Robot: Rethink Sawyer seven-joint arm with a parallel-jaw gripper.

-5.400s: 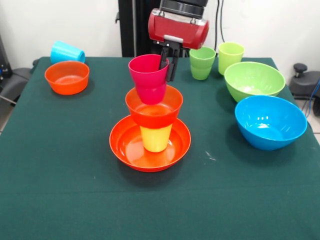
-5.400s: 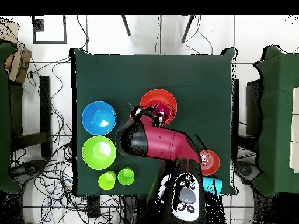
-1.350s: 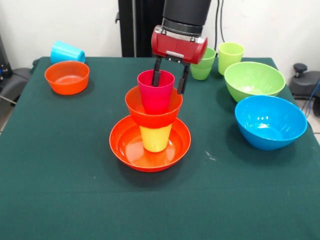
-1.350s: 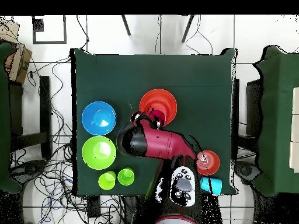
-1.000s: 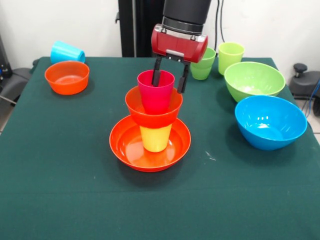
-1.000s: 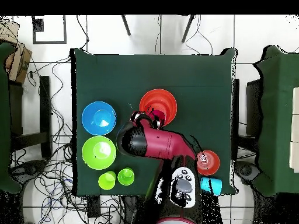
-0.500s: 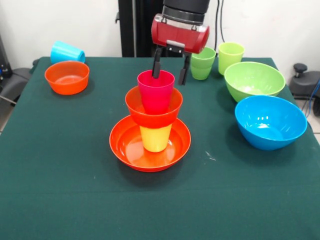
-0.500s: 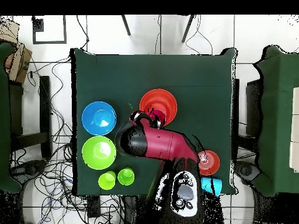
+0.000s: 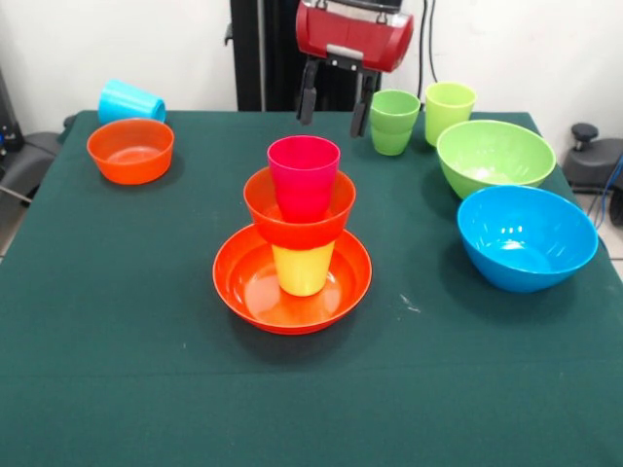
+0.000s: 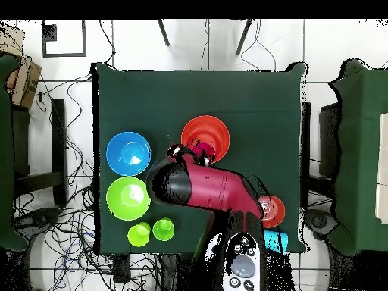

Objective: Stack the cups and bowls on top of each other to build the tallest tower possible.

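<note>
The hand (image 9: 334,109) hangs released above the counter (image 9: 136,321), its two dark fingers (image 9: 308,95) spread apart and holding nothing. Straight below it, with clear air between, stands the tower (image 9: 297,238). A wide orange bowl (image 9: 251,287) forms the base, a yellow cup (image 9: 303,269) stands in it, a smaller orange bowl (image 9: 269,216) rests on that cup, and a pink cup (image 9: 304,177) sits upright in the smaller bowl as the top piece. The fingertips are higher than the pink cup's rim and touch nothing.

In the front view, to the right of the hand and at about the height of its fingertips, a light green cup stands upright, and a paler yellow-green cup (image 9: 449,110) stands just beside it. Further right and lower in the picture come a lime green bowl (image 9: 494,156) and, nearer the camera, a blue bowl (image 9: 526,236), the two close together. Well off to the left of the hand a small orange bowl (image 9: 130,150) sits upright near the counter's corner, with a sky blue cup (image 9: 129,101) lying on its side just behind it.

In the overhead view the red arm (image 10: 216,189) covers part of the tower, and the wide orange bowl shows beyond it.
</note>
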